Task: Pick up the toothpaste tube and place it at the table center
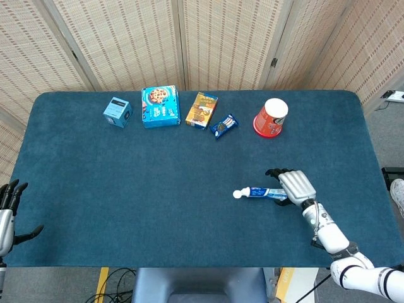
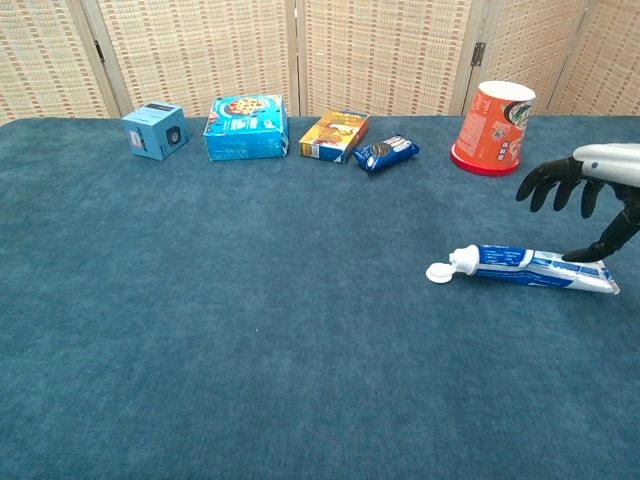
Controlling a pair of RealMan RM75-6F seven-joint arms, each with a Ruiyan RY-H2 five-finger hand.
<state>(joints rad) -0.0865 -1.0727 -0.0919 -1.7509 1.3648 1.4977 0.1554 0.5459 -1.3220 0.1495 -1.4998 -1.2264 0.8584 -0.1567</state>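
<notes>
Right hand (image 1: 294, 185) hovers over the tail end of the tube (image 1: 265, 193), fingers spread and curved downward, holding nothing. In the chest view the dark fingers (image 2: 548, 183) hang above the tube's tail while the thumb reaches down to, or just short of, its crimped end; contact cannot be confirmed. Judgement: pre-grasp pose, closure not yet made.

Tube lies flat on the worktop (image 1: 126, 189), right of centre, cap pointing toward the robot's left and tail toward the right hand. White cap (image 2: 438, 271) is flipped open and rests on the cloth beside the nozzle. The hand comes in over the tail, probably because that is the end nearest the right arm and is flat enough to pinch.

Left hand (image 1: 7, 214) sits at the near left edge of the worktop, fingers apart, holding nothing, well apart from the tube. Judgement: parked, since the tube is on the right arm's side.

Along the far edge, all well apart from the tube: small blue box (image 1: 117, 112), cookie box (image 1: 160, 106), orange box (image 1: 201, 110), snack packet (image 1: 224, 125), red cup (image 1: 271, 117) standing on end. The centre of the worktop shows bare cloth.

Risk, as judgement: the soft tail may fold under a pinch, and the open cap could drag on the cloth in transit.
</notes>
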